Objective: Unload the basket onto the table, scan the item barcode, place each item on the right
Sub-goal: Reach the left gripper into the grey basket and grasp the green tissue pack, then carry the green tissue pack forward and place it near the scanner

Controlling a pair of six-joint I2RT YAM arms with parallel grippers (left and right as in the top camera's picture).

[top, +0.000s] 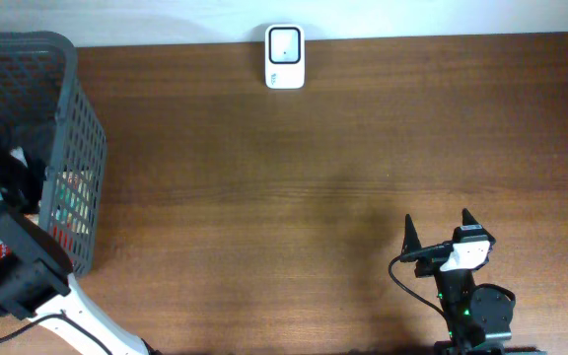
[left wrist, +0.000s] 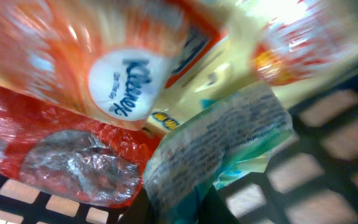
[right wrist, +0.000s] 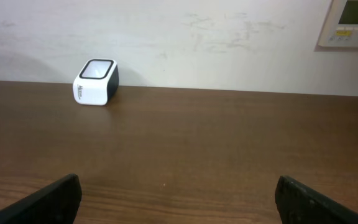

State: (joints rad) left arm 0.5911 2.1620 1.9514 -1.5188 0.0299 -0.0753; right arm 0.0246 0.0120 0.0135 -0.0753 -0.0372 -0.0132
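Hanging inside the basket (top: 77, 128), left gripper: fingers nearly shut, gripping. Held between its fingers: green-white packet (left wrist: 222, 149), with Kleenex pack (left wrist: 123, 87) and red packet (left wrist: 73, 155) crowded just beside. Risk: pinching two wrappers at once, or slick film slipping on the lift. Right gripper (top: 438, 219) spread wide, empty; scanner (top: 285, 56) well ahead of it, leftward.
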